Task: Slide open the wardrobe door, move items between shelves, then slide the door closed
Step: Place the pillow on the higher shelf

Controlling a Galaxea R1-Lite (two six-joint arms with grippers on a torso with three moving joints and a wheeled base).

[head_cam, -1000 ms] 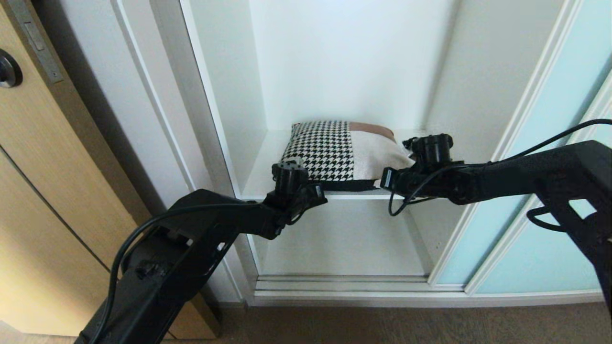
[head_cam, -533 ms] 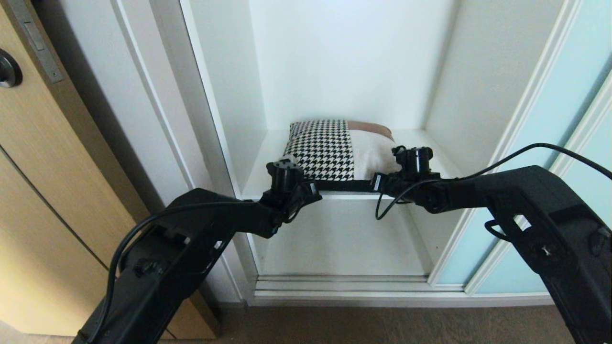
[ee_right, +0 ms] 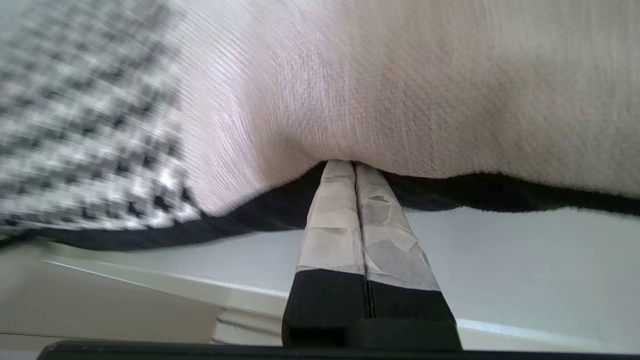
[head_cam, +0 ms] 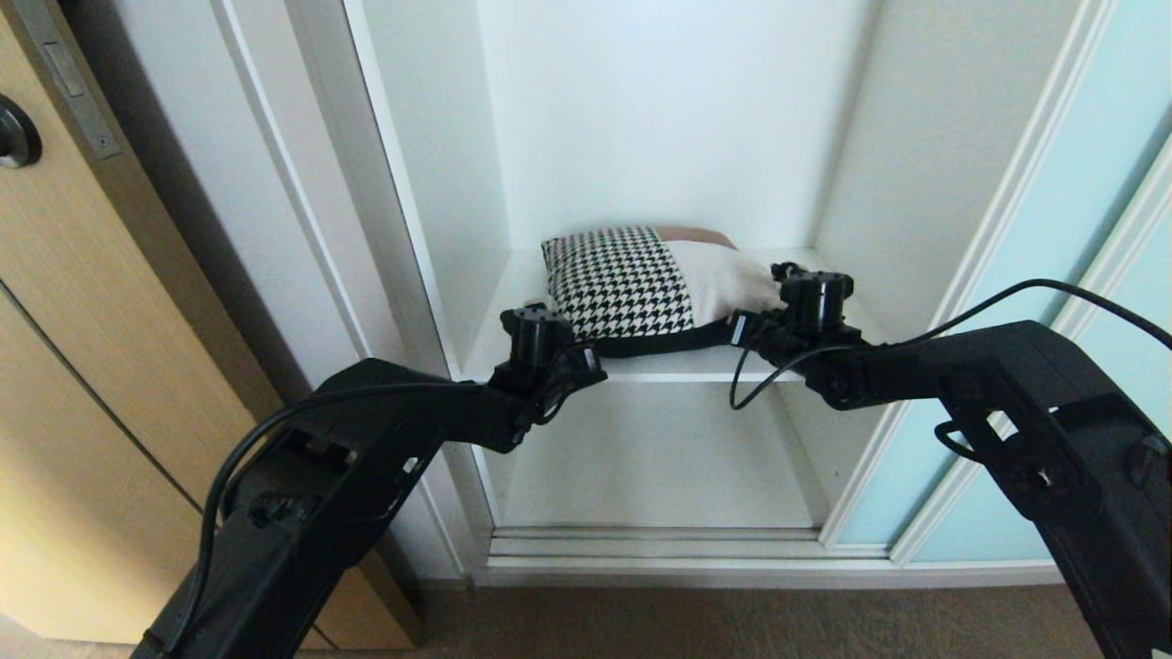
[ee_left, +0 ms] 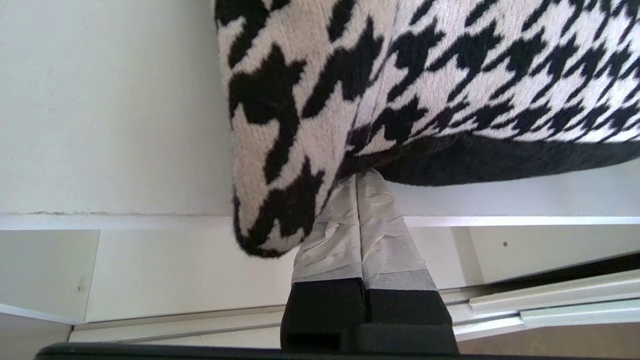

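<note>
We count 1 cushion (head_cam: 655, 291) — houndstooth, cream, rust-brown, black-backed — on the upper of 2 shelves (head_cam: 641, 373), its front edge pushed by the tips of both closed pincers — left pincer (ee_left: 358, 176), right pincer (ee_right: 354, 164).

Both arms enter from the lower corners and converge toward the centre. The left arm rises from 7 o'clock, its wrist bent so that the left gripper (ee_left: 358, 182) points toward 12 o'clock. The right arm comes in from 4 o'clock, and the right gripper (ee_right: 354, 167) points toward 10 o'clock. On each gripper the tape-wrapped fingers (ee_left: 345, 225) lie pressed flat together, with no gap between them.
</note>
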